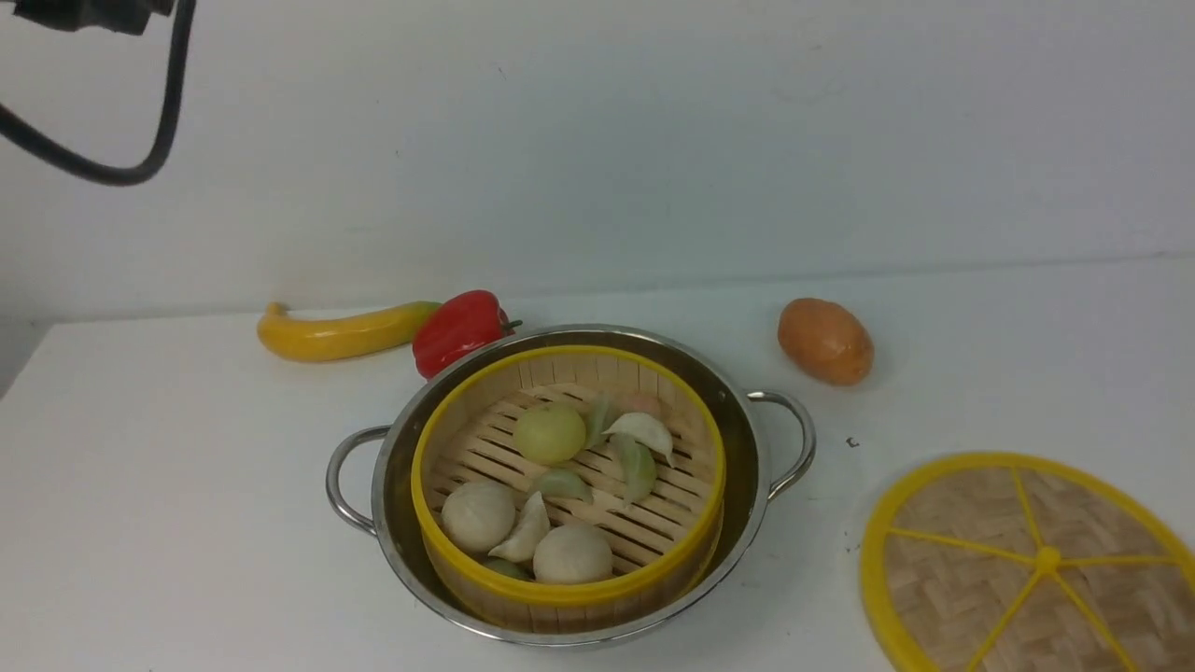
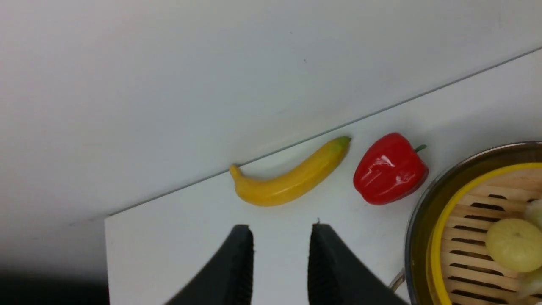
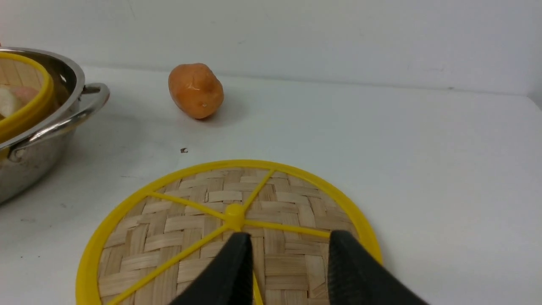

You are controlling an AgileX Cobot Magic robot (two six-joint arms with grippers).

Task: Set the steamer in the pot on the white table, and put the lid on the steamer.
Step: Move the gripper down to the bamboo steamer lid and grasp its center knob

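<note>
Lid (image 3: 203, 220) lies flat at the table's (image 1: 187, 485) near-right corner, right of the pot (image 1: 747, 439) holding the steamer (image 1: 569, 590), directly beneath the right gripper (image 3: 291, 236), jaws apart and empty; left gripper (image 2: 280, 226), likewise empty, is farther off.

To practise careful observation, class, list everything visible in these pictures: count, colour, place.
table: one, white, under everything
pot: one, steel, centre
steamer: one, bamboo with yellow rims, inside the pot
buns and dumplings: several, pale, in the steamer
lid: one, woven, yellow rim, flat on table right of pot
banana: one, yellow, back left
pepper: one, red, between banana and pot
potato: one, orange-brown, back right
cable: one, black, top left
left gripper: one, black, open, above table near banana
right gripper: one, black, open, over the lid
</note>
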